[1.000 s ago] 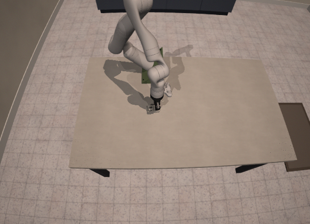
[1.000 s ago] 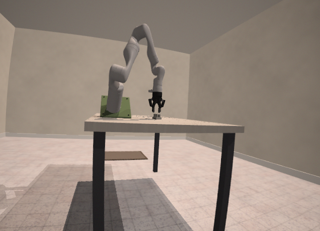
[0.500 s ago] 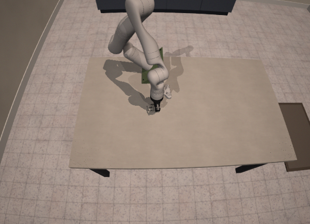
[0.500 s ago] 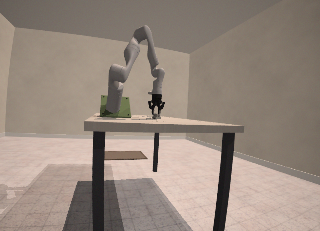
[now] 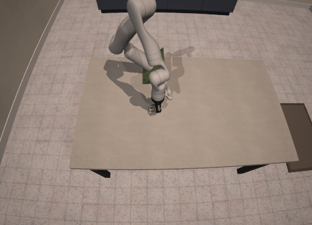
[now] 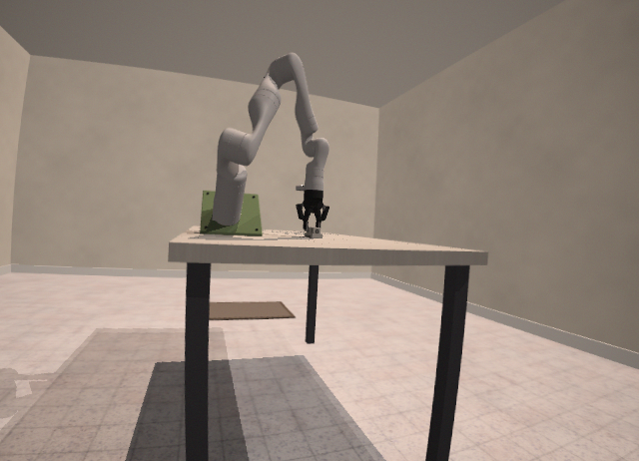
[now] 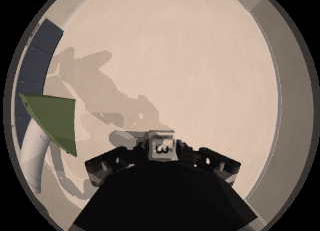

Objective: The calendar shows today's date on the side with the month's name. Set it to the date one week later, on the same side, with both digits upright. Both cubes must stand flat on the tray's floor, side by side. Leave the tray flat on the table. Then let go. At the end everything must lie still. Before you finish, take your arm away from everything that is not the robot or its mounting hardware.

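My gripper (image 5: 158, 110) (image 6: 313, 226) (image 7: 162, 145) points down, its fingers part-way open on two sides of the right cube (image 7: 162, 146). No firm grip on it shows. This cube has a 3 on top. The other cube (image 5: 151, 108), just left of the gripper in the top view, seems to show an 8 on top. Both are at the small grey tray (image 7: 162, 132), on the table. A side face of one cube (image 6: 317, 230) shows what looks like a 0 in the exterior view. The month's name cannot be read, and the lower finger parts are partly hidden.
The table (image 5: 214, 104) (image 6: 360, 249) carries the green base plate (image 5: 147, 75) (image 6: 253, 214) (image 7: 57, 121) at the arm's foot. A pale speckled patch (image 5: 168, 92) lies right of the wrist in the top view. A brown mat (image 5: 300, 137) lies on the floor.
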Motion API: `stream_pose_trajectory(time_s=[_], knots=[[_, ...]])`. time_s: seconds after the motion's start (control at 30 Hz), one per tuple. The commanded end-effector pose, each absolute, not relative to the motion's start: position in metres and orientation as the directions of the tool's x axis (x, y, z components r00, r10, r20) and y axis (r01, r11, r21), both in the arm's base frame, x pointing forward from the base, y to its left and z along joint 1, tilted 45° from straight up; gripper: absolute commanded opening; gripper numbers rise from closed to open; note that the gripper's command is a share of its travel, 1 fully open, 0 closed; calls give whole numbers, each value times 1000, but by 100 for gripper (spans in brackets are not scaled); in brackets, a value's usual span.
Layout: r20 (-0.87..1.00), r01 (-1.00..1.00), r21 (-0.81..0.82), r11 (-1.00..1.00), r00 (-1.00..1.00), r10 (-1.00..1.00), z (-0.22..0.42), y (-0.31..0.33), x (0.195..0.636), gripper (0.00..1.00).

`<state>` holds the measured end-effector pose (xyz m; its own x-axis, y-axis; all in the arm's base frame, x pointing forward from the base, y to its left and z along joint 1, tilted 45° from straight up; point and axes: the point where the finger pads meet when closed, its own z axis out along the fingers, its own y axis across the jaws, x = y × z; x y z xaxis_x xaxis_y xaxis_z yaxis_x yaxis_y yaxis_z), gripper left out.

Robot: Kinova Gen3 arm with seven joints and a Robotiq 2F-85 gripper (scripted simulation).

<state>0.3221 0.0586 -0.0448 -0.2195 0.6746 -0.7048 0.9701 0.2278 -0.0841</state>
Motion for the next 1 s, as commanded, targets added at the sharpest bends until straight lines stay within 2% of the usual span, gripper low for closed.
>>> stream_pose_trajectory(time_s=[0.0,0.93,0.97], knots=[[-703,972,-83,222,-215,678,-47,58,320,46],[-703,972,-83,222,-215,678,-47,58,320,46],[-703,972,-83,222,-215,678,-47,58,320,26]])
